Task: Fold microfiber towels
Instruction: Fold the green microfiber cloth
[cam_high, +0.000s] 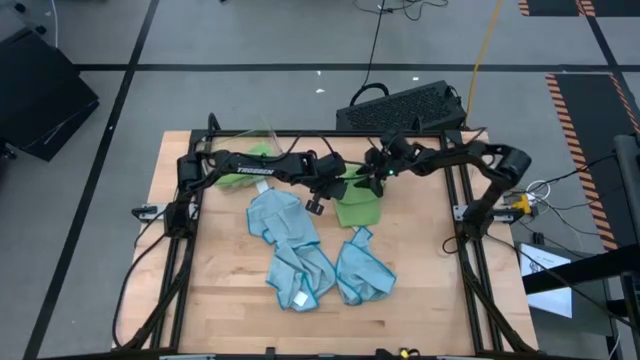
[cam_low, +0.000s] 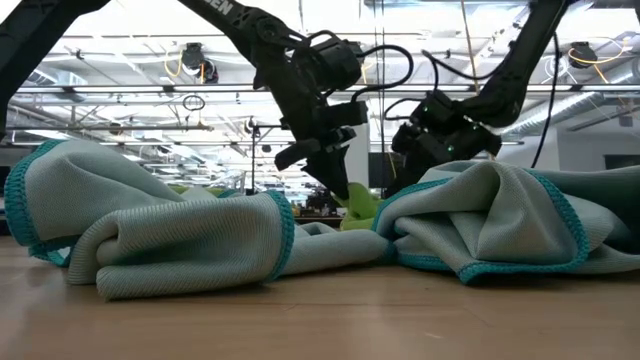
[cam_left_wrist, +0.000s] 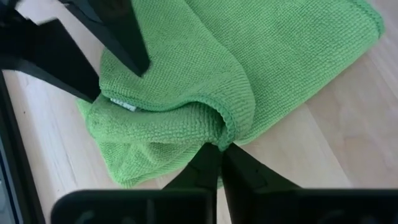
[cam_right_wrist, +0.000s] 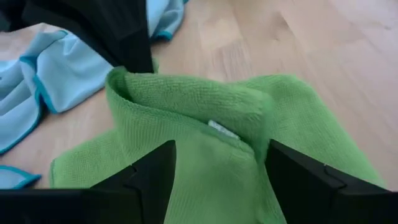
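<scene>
The pale wooden table top is framed by a black rail; both dark arms are stretched inward from its two sides and meet over the middle of the far half. The left arm is extended level across the table, its wrist bent down, and the left gripper is seen pinched shut on a folded edge of the lime green microfiber towel, which lies bunched just behind the table's centre; the right arm is reached in from the opposite side, and the right gripper is held low over the same towel with its fingers spread apart, the cloth lying between them ungripped. Crumpled light blue microfiber towels are spread nearer the front edge; another green cloth is glimpsed under the left arm; a small white tag is shown on the green fold.
</scene>
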